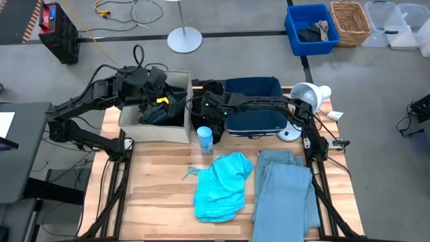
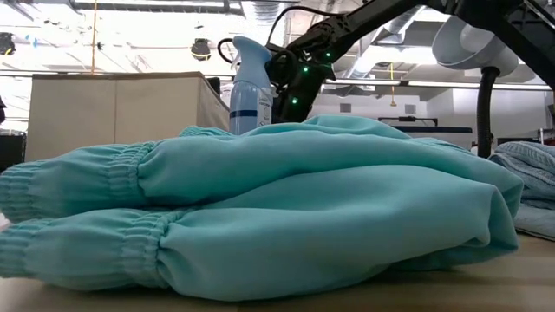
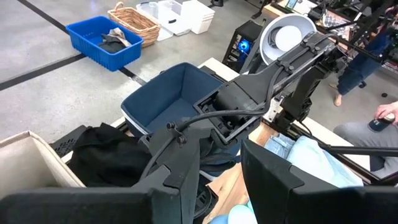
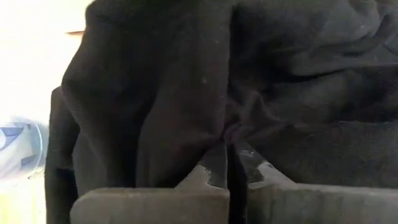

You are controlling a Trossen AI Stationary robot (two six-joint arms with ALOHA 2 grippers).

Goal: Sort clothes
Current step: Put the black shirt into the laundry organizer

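Black cloth (image 4: 186, 93) fills the right wrist view, pinched between the right gripper's (image 4: 229, 163) clenched fingers; seen from above, that gripper (image 1: 205, 107) sits between the beige box (image 1: 176, 131) and the navy bin (image 1: 254, 124). At ten o'clock, the left gripper (image 1: 161, 101) hovers over the box, fingers (image 3: 273, 180) spread and empty, above a dark garment (image 1: 158, 114). Toward six o'clock lie the turquoise garment (image 1: 222, 188) and grey-blue trousers (image 1: 285, 195). A spray bottle (image 1: 205, 140) stands at centre.
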